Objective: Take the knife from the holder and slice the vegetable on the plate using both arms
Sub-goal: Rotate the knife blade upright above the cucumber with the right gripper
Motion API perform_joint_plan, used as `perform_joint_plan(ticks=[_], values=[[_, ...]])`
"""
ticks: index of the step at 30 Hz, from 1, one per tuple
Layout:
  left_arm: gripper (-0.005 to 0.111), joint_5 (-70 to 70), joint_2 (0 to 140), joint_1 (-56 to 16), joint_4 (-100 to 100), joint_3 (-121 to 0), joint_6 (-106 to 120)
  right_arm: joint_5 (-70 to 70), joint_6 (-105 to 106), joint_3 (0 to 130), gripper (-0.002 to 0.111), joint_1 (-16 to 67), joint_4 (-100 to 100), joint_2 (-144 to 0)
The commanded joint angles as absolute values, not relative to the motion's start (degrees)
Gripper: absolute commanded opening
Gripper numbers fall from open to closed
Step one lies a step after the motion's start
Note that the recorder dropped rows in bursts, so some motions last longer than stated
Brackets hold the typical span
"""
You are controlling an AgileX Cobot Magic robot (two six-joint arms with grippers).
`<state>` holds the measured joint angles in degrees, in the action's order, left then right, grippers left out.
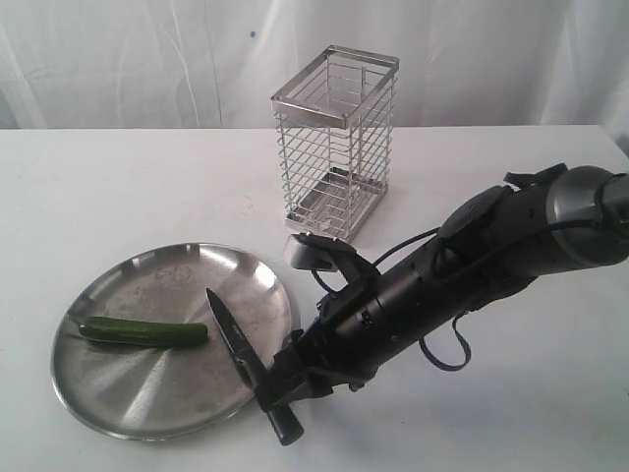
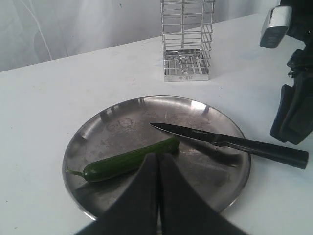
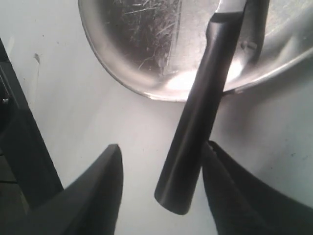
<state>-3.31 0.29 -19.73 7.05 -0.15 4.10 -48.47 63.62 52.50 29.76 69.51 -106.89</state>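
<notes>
The knife [image 1: 239, 349] lies with its dark blade on the plate [image 1: 147, 270] and its black handle jutting out above the table beyond the rim. My right gripper [image 3: 163, 146] is open around the handle [image 3: 200, 112], which rests against one finger and stands clear of the other. The green vegetable [image 1: 142, 332] lies on the plate's left half, untouched. My left gripper [image 2: 157, 155] is shut and empty, hovering just in front of the vegetable [image 2: 127, 160], with the knife [image 2: 230, 143] to its side. The left arm does not show in the exterior view.
The wire holder [image 1: 337, 138] stands empty behind the plate, also seen as the holder [image 2: 187, 39]. The right arm [image 1: 472, 265] stretches low across the table from the right. A white cloth hangs along the back.
</notes>
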Motion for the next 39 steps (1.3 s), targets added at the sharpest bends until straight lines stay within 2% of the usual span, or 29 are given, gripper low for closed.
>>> perform_joint_plan(ticks=[1, 29, 31, 39], values=[[0.000, -3.1, 0.0, -19.5, 7.2, 0.0, 3.9, -48.2, 64.7, 52.9, 0.048, 29.3, 70.0, -108.4], [0.000, -3.1, 0.0, -19.5, 7.2, 0.0, 3.9, -50.5, 69.3, 54.2, 0.047, 31.0, 76.2, -114.7], [0.000, -3.1, 0.0, -19.5, 7.2, 0.0, 3.9, -51.0, 69.3, 54.2, 0.045, 31.0, 76.5, -114.7], [0.000, -3.1, 0.0, -19.5, 7.2, 0.0, 3.9, -51.1, 69.3, 54.2, 0.021, 31.0, 77.0, -114.7]])
